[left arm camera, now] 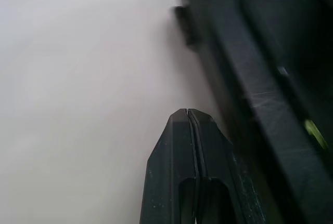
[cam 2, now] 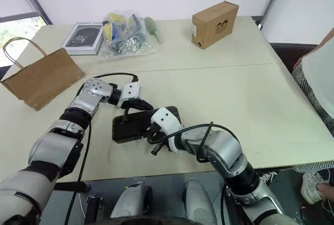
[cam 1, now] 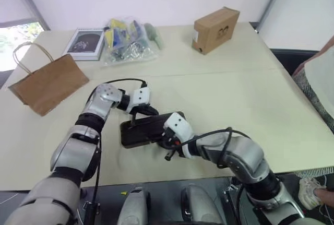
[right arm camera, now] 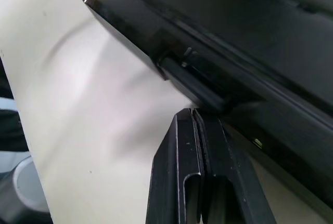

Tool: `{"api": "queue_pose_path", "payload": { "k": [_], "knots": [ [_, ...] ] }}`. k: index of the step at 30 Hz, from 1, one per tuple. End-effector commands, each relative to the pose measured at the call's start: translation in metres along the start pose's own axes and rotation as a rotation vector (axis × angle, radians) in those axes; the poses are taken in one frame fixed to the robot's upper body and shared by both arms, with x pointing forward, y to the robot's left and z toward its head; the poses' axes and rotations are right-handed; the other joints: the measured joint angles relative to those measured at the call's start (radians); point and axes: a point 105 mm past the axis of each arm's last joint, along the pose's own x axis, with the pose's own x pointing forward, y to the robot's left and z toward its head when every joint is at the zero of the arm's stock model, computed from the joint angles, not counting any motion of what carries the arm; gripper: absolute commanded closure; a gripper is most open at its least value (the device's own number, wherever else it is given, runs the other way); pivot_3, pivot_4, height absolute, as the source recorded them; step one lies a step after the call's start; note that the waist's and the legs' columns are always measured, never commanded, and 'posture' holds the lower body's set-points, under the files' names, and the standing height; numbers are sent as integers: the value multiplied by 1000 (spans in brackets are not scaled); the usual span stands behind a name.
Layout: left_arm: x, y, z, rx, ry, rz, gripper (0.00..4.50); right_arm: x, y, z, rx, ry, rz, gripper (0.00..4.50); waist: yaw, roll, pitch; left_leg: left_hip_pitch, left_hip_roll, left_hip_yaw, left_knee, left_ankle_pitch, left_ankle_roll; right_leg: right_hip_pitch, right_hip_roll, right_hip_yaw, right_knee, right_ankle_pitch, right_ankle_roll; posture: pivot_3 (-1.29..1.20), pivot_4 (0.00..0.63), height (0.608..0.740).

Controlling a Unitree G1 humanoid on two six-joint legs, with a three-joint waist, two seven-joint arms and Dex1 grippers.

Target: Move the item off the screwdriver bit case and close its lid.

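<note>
The brown paper bag (cam 1: 49, 84), the item, lies flat at the table's left side, well apart from the case. The dark screwdriver bit case (cam 1: 146, 131) lies mid-table with its near-black lid (right arm camera: 218, 21) folded down over the tray; I cannot tell whether it is latched. My left gripper (cam 1: 150, 111) is shut with nothing in it, its tips (left arm camera: 187, 114) beside the case's far long edge (left arm camera: 260, 89). My right gripper (cam 1: 164, 140), also shut, has its tips (right arm camera: 192, 112) against the small latch tab (right arm camera: 193, 88) on the near long edge.
At the back of the table stand a book (cam 1: 83, 43), a clear plastic bag of small items (cam 1: 128, 39) and a brown cardboard box (cam 1: 215, 29). A person (cam 1: 319, 81) stands by the table's right edge.
</note>
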Motion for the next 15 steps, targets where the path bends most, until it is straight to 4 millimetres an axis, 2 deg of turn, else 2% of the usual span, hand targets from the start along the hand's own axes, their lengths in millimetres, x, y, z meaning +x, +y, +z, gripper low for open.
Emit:
{"api": "queue_pose_path", "payload": {
  "k": [1,4,8,10,15],
  "knots": [
    [-11,12,-23,-31,75,162,4500,-16,10,9,-43,-44,62,4476,-1,0,-1,0,0,0,0,0,0,0,0,0,0,0,0,0,150,740],
    [-30,30,-21,-52,48,300,4500,-31,15,4,-62,-35,114,4476,-6,0,-1,0,0,-1,0,0,0,0,1,0,0,0,0,0,150,740],
    [-52,43,-12,-103,-51,414,4500,-55,7,5,-105,-43,120,4476,-3,-5,3,-5,0,-1,0,0,0,-6,0,-1,0,0,1,0,150,740],
    [-61,41,-7,-121,-98,433,4500,-67,-1,7,-122,-52,108,4476,-4,-7,4,-6,1,-1,0,0,0,-6,0,-1,-1,0,1,0,150,740],
    [-84,19,13,-189,-212,458,4500,-97,-20,10,-180,-47,47,4476,-3,-7,5,-6,1,-1,-1,0,0,-6,-1,-1,-1,0,0,0,150,740]
  ]
}}
